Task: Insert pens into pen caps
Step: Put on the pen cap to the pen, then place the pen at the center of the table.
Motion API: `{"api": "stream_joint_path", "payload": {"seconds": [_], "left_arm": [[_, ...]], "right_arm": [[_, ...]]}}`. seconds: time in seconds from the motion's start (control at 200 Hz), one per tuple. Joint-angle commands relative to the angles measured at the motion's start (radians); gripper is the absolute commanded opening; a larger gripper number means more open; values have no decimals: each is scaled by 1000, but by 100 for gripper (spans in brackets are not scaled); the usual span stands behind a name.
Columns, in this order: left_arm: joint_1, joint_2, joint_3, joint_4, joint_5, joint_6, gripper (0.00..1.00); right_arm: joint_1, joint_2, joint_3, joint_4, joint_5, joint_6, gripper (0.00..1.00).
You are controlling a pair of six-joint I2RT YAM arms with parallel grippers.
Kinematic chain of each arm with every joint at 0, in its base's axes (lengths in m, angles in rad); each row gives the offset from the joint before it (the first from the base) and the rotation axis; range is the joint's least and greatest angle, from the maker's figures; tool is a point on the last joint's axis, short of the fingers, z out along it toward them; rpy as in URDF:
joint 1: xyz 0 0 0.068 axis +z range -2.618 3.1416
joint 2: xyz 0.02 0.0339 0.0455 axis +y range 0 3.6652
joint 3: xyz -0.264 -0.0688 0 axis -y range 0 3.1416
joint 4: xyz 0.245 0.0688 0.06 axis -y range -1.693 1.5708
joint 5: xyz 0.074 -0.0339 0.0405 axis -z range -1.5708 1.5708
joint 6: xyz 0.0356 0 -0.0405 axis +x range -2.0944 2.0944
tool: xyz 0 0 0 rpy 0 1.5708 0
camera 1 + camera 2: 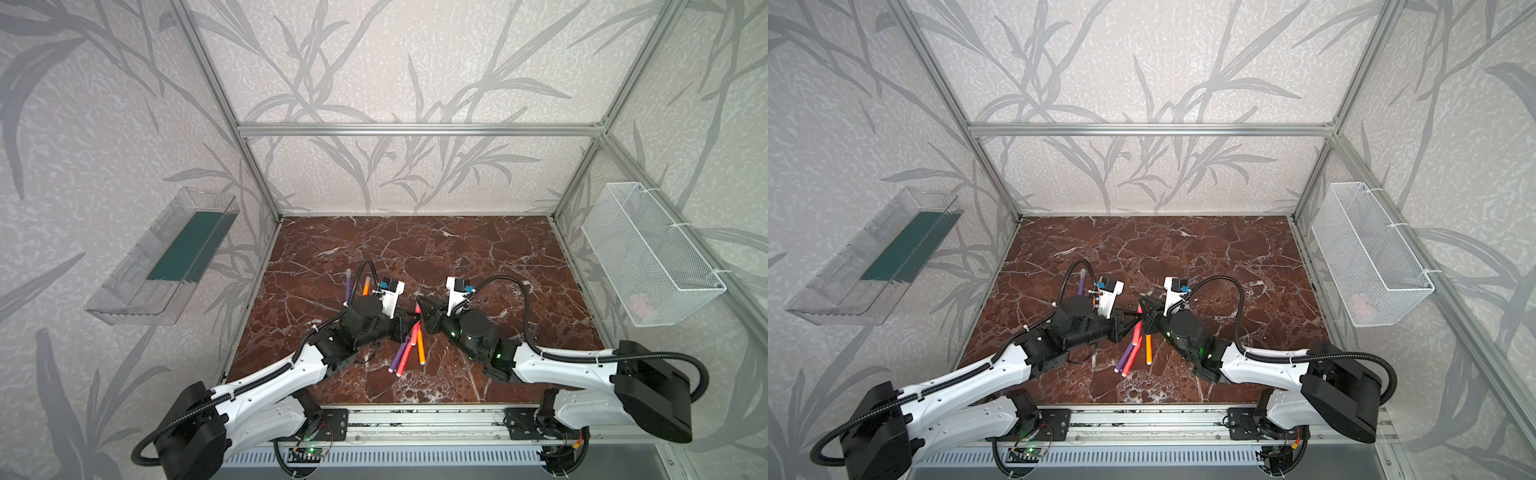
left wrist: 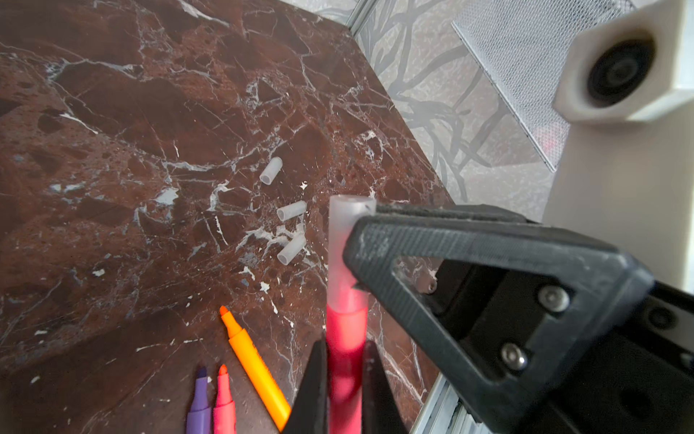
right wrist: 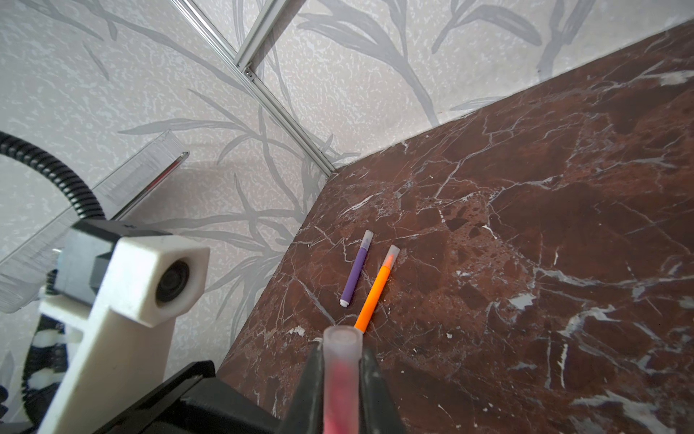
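Note:
My left gripper [image 2: 344,347] is shut on a pink-red pen [image 2: 346,330] at mid-table. A translucent pen cap [image 2: 343,240] covers that pen's tip, and my right gripper [image 3: 342,355] is shut on this cap [image 3: 342,349]. In both top views the two grippers [image 1: 409,321] [image 1: 420,309] meet tip to tip. Three uncapped pens lie below them: orange [image 2: 255,364], pink-red [image 2: 224,404], purple [image 2: 199,406]. Three loose pen caps [image 2: 271,170] [image 2: 291,210] [image 2: 291,250] lie on the marble. A capped purple pen [image 3: 355,274] and a capped orange pen [image 3: 375,289] rest further back.
The marble table [image 1: 478,257] is fenced by aluminium frame posts. A white mesh basket [image 1: 648,253] hangs on the right wall and a clear plastic tray [image 1: 166,257] on the left wall. An aluminium rail [image 1: 424,419] runs along the front edge.

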Motion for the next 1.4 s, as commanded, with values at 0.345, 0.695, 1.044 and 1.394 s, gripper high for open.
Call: {"api": "stream_joint_path", "payload": {"seconds": [0.345,0.695,1.044,1.394], "left_arm": [[82,20,108,70,-202,24,0],[83,56,144,-72,-312,97,0],[139,269,233,-318,-496,151,0],[198,566,369,-428,-456,169,0]], "right_arm": [[81,-13,-54,-92,10,-29,0],[81,-111,-31,-289,134,-35,26],[81,-162,-30,-397,265,-31,41],[79,-141,-15,-434,290,-32,48]]}}
